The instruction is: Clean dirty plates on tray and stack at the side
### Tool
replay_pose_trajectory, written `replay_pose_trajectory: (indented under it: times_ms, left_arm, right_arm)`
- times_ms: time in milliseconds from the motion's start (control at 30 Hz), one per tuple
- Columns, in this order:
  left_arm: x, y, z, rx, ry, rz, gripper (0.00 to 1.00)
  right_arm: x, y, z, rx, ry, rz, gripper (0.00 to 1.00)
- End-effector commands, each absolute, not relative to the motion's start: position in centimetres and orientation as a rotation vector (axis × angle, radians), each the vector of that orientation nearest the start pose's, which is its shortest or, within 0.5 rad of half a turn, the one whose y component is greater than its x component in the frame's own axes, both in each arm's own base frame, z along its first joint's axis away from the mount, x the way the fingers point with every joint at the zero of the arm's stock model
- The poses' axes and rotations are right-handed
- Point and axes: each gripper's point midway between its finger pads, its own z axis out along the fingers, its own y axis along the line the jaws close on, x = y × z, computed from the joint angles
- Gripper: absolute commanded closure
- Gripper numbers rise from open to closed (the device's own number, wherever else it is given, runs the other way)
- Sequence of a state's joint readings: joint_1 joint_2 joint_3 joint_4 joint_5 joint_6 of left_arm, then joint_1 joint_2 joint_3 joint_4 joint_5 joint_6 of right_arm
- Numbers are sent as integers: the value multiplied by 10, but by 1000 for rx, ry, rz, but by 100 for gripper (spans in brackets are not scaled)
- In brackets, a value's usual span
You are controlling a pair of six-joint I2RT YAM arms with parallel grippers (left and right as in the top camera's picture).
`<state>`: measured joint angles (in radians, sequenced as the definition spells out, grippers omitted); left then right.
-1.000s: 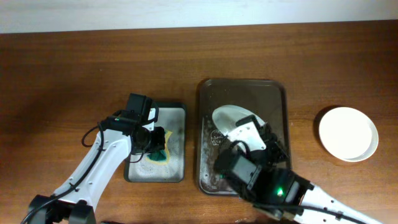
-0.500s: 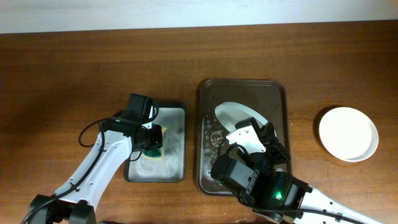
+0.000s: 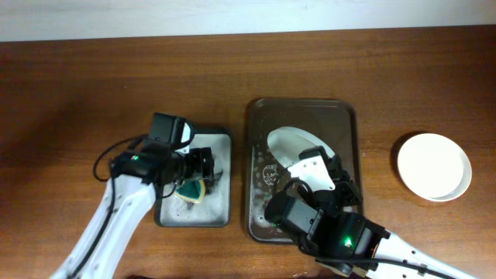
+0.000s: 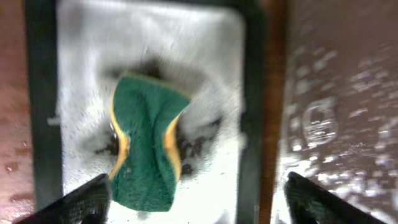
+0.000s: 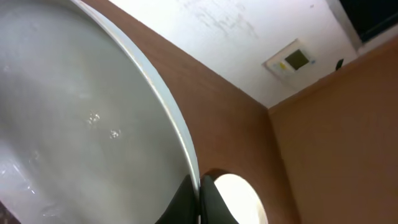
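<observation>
Far left, the left gripper (image 4: 199, 200) hangs over the small grey rectangular tray (image 3: 221, 139). That tray sits on the brown wooden table (image 3: 77, 93), just left of the big tray. The jaws are spread wide and aren't gripping anything. In the left wrist view the two fingertips (image 4: 87, 200) sit down in the bottom corners, well out to either side of the green sponge with yellow edges (image 4: 146, 149). The sponge looks to be lying loose on the grey tray, kinked in the middle, with dark specks and wet smears scattered around it.

Next over is the large dark brown rectangular tray with rounded corners (image 3: 260, 112), and its floor is wet and covered in droplets. Held up above it there's a round white glossy plate (image 3: 288, 143) tipped up at an angle rather than lying flat. From overhead only its upper-left part shows, because the right arm covers the rest. I can't tell whether its lower edge is touching the tray floor.

The right gripper (image 5: 200, 200) is clamped on that plate's rim. In the right wrist view the dark fingers pinch the thin white edge at the bottom of the frame, and the plate's face has a few water beads on it.

Far right, a second round white plate (image 3: 434, 166) lies flat on the table by itself, well apart from the brown tray.
</observation>
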<state>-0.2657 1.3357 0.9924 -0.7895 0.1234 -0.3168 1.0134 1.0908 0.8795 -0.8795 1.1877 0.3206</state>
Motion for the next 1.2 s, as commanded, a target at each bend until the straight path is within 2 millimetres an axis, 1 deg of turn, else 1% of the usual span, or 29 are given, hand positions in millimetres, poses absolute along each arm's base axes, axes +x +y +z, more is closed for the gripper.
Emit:
replay_pose_trajectory:
  times_ms: [0, 767, 800, 867, 933, 967, 1100, 1133, 1167]
  left_arm:
    - [297, -107, 144, -12, 2679, -378, 0]
    - [297, -107, 143, -12, 2682, -377, 0]
    - [297, -107, 143, -12, 2682, -377, 0]
    - [297, -107, 143, -12, 2682, -377, 0]
    - [297, -107, 143, -12, 2682, -377, 0]
    - [297, -107, 143, -12, 2682, -377, 0]
    - [297, -107, 143, -12, 2682, -377, 0]
    - [297, -107, 143, -12, 2682, -377, 0]
    - [297, -107, 143, -12, 2682, -377, 0]
  right_arm:
    - [249, 92, 237, -277, 1949, -699, 96]
    - [249, 91, 236, -286, 1950, -709, 96]
    - [249, 91, 236, -298, 1949, -717, 96]
    - [249, 89, 240, -356, 1926, -789, 96]
    - [249, 82, 251, -342, 1874, -859, 96]
    - [249, 82, 251, -341, 1874, -858, 96]
    - [249, 92, 236, -392, 1947, -775, 96]
    - [248, 95, 231, -366, 1973, -721, 96]
    - [249, 96, 225, -304, 2014, -649, 96]
